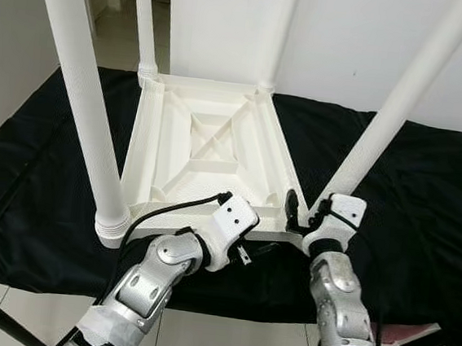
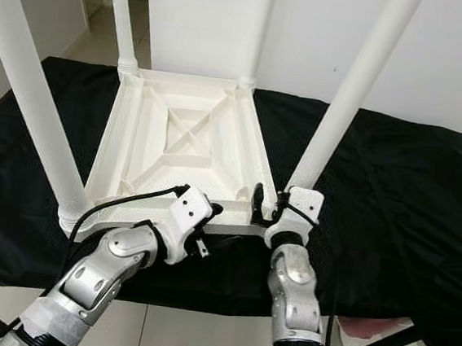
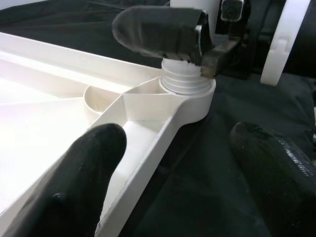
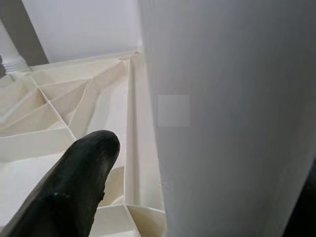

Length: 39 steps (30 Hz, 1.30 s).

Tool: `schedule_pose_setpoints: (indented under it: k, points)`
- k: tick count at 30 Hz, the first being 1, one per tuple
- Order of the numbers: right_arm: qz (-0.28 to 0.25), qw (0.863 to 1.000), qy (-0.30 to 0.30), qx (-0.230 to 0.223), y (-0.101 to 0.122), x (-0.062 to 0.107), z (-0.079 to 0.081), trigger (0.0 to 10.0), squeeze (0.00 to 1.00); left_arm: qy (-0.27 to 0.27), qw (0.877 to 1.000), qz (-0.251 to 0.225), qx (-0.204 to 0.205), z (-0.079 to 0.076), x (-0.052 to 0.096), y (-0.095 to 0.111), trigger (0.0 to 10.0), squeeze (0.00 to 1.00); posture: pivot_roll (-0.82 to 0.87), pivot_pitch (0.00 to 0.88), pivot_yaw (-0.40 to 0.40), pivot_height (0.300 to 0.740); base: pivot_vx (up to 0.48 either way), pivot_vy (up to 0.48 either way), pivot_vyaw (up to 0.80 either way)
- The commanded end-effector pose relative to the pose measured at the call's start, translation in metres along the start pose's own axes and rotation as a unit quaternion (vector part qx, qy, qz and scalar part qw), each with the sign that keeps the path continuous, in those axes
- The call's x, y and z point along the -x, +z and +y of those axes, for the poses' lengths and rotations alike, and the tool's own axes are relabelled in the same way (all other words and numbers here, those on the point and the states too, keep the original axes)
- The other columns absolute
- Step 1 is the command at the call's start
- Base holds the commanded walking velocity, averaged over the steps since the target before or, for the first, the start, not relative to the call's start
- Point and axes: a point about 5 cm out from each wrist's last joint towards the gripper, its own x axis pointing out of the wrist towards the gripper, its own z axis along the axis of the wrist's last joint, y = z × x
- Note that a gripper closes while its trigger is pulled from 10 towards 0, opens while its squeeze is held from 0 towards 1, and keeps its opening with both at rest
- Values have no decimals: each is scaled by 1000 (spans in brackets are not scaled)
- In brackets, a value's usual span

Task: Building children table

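Right pincer [image 1: 302, 215] open at base of near-right leg [image 1: 392, 115], one finger [image 4: 69, 187] inside frame, leg seated in corner socket [image 3: 190, 91]. Left pincer [image 3: 173, 163] spread wide, holding nothing, fingers straddling near rim beside that socket, at 9 o'clock from right pincer. Upturned white tabletop [image 1: 208, 150] lies on black-covered surface [image 1: 424, 208], central in head view. Other legs upright: near-left [image 1: 86, 102] at 9 o'clock, two far ones toward 12 o'clock. White wall [image 1: 342, 36] behind.
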Motion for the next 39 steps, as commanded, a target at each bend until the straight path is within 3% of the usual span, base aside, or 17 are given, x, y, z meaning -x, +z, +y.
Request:
schedule_pose_setpoints:
  k: [1, 2, 3, 5, 6, 9, 12, 14, 15, 17, 21, 23, 24, 25, 26, 27, 39]
  points:
    - [-12, 1000, 10, -1, 6, 0, -10, 10000, 1000, -8, 1000, 1, -2, -3, -1, -2, 10000, 0, 38, 0, -57, 740, 0, 0, 0]
    - [-10, 1000, 23, 2, 9, -3, -18, 10000, 1000, -8, 1000, 3, -3, -4, -1, -2, 10000, 0, 39, 0, -57, 740, 0, 0, 0]
    - [-6, 999, 34, 12, 11, -5, -25, 10000, 718, -9, 1000, 4, -3, -4, -1, -3, 10000, 0, 39, 0, -57, 740, 0, 0, 0]
    - [-6, 999, 34, 12, 11, -5, -25, 10000, 718, -9, 1000, 4, -3, -4, -1, -3, 10000, 0, 39, 0, -57, 740, 0, 0, 0]
    - [1, 998, 54, 20, 13, -7, -30, 10000, 0, -9, 1000, 4, -3, -5, -1, -3, 10000, 0, 39, 0, -57, 740, 0, 0, 0]
    - [3, 996, 76, 38, 15, -9, -34, 10000, 0, -9, 1000, 4, -3, -5, -1, -3, 10000, 0, 42, 0, -57, 740, 0, 0, 0]
    - [24, 987, 140, 75, 16, -11, -41, 10000, 0, -9, 1000, 5, -3, -4, -1, -3, 10000, 0, 44, 0, -56, 740, 0, 0, 0]
    - [52, 971, 206, 111, 12, -10, -43, 10000, 0, -8, 1000, 6, -3, -3, 0, -4, 10000, 0, 47, 0, -55, 740, 0, 0, 0]
    - [52, 971, 206, 111, 12, -10, -43, 10000, 0, -8, 1000, 6, -3, -3, 0, -4, 10000, 0, 47, 0, -55, 740, 0, 0, 0]
    - [82, 950, 273, 128, 5, -7, -40, 10000, 0, -7, 1000, 5, -4, -3, 0, -3, 10000, 0, 50, 0, -53, 740, 0, 0, 0]
    - [85, 946, 284, 131, 4, -6, -40, 10000, 0, -7, 1000, 5, -4, -2, 0, -3, 10000, 0, 50, 0, -53, 740, 0, 0, 0]
    - [102, 936, 307, 141, -1, -8, -40, 10000, 0, -5, 1000, 4, -5, -2, 1, -2, 10000, 0, 53, 0, -51, 740, 0, 0, 0]
    - [106, 935, 309, 140, -3, -9, -41, 8980, 0, -4, 1000, 4, -5, -1, 1, -2, 10000, 0, 55, 0, -51, 740, 0, 0, 0]
    - [107, 933, 312, 142, -4, -11, -42, 7176, 0, -4, 1000, 4, -5, -1, 1, -2, 10000, 0, 55, 0, -51, 740, 0, 0, 0]
    - [107, 933, 312, 142, -4, -11, -42, 7176, 0, -4, 1000, 4, -5, -1, 1, -2, 10000, 0, 55, 0, -51, 740, 0, 0, 0]
    - [111, 932, 316, 138, -5, -12, -42, 0, 0, -3, 1000, 4, -5, -1, 1, -2, 10000, 0, 59, 0, -51, 740, 0, 0, 0]
    - [128, 934, 309, 129, -12, -12, -49, 0, 0, 1, 1000, 5, -5, 0, 3, -1, 10000, 0, 65, 0, -49, 740, 0, 0, 0]
